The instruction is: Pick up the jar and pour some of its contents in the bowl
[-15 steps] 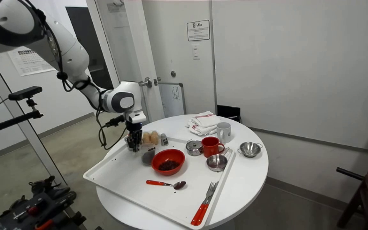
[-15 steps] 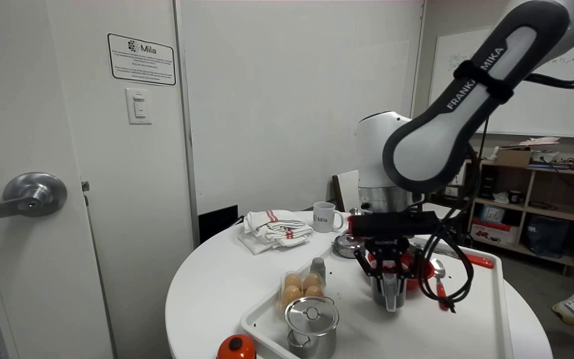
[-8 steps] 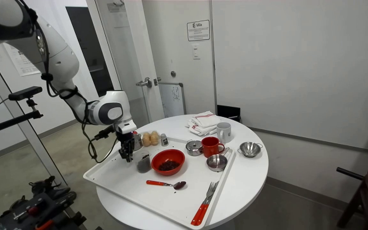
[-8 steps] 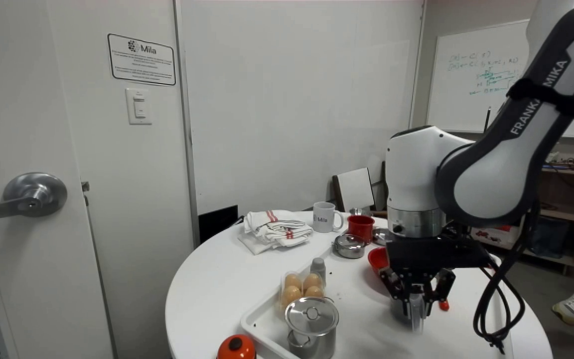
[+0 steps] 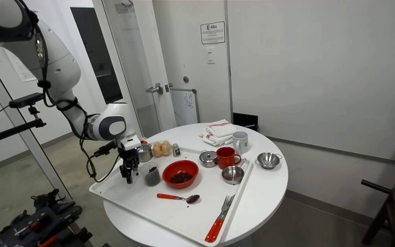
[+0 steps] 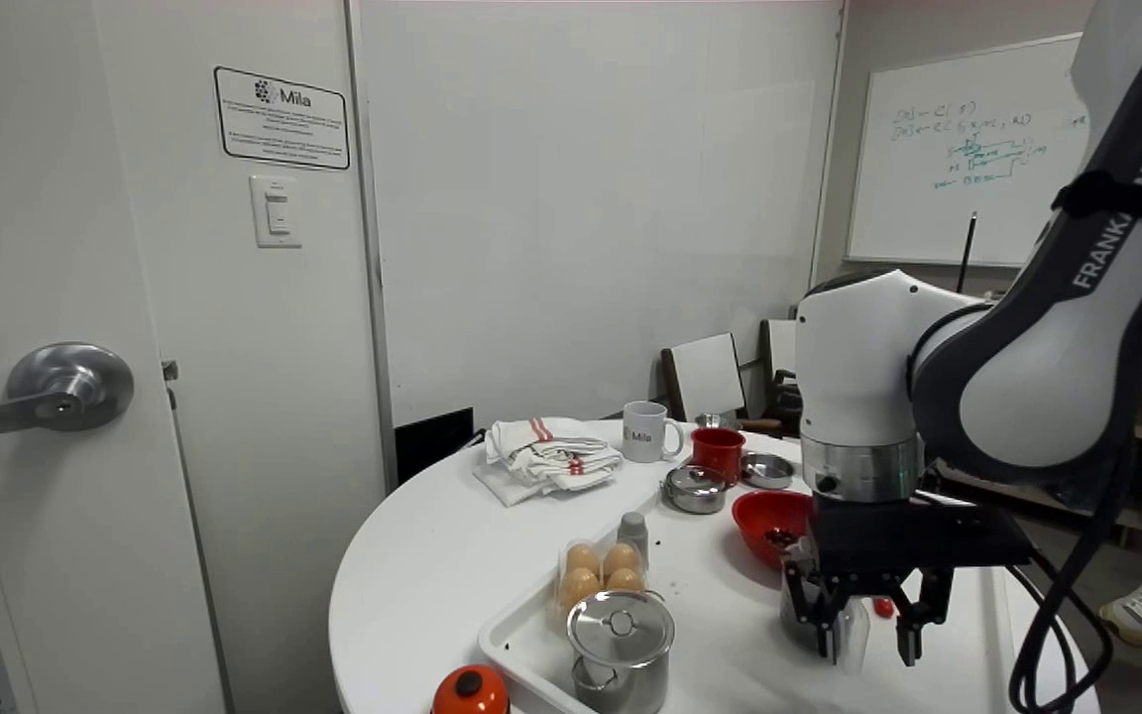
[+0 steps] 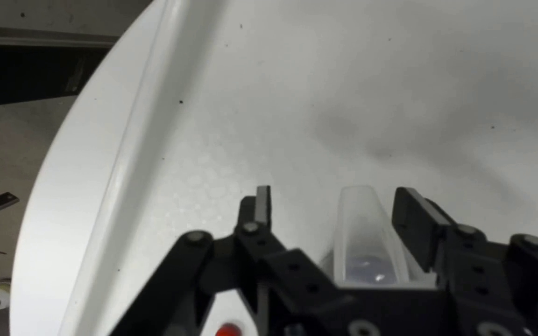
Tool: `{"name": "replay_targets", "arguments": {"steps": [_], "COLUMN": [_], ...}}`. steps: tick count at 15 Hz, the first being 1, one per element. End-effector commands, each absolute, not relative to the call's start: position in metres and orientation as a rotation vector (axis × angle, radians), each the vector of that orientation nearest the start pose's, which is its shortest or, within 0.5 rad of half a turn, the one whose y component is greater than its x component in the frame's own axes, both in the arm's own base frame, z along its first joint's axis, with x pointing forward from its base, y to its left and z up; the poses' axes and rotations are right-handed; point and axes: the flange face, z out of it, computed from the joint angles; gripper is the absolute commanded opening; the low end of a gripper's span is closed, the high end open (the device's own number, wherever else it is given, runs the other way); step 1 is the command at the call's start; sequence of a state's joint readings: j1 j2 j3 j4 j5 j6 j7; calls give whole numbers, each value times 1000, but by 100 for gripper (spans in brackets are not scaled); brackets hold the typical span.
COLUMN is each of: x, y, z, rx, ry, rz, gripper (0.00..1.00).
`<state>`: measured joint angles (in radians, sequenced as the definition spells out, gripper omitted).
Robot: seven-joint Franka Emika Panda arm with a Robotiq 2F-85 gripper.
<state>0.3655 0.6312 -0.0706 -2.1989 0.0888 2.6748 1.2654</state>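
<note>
The jar [image 5: 152, 176], a clear plastic vessel with dark contents, stands upright on the white tray [image 5: 125, 200], left of the red bowl in that exterior view. Dark bits lie in the red bowl [image 5: 180, 185]. My gripper [image 6: 866, 654] is at the handle side of the jar, low over the tray, its jaws parted. In the wrist view the jar's clear handle [image 7: 364, 233] lies between the fingers of the gripper [image 7: 332, 200], nearer the right finger. The gripper's body hides most of the jar there.
A metal pot [image 6: 621, 654], eggs [image 6: 601, 575] and a grey shaker [image 6: 633, 535] line one tray edge. A spoon [image 5: 178, 197] lies before the bowl. A lidded pan [image 5: 208, 159], red mug [image 5: 227, 157] and small pan [image 5: 232, 175] stand beyond it.
My gripper, earlier shut on the jar's handle, carried the jar away from the bowl and down onto the tray. Its jaws have now opened and let go of the handle.
</note>
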Motion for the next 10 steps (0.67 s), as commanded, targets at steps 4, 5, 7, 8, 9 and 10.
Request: {"name": "replay_targets", "arguments": {"steps": [4, 5, 7, 8, 9, 10], "x": [492, 491, 491, 492, 492, 493], "y": [127, 122, 112, 107, 101, 96], "z": [107, 114, 128, 136, 146, 155], "rx": [-2772, -2775, -2778, -2780, -2781, -2783], "ry": [1603, 1587, 1545, 1520, 1482, 1441], "rz": [141, 153, 165, 174, 187, 201], "gripper": [100, 100, 100, 100, 100, 100]}}
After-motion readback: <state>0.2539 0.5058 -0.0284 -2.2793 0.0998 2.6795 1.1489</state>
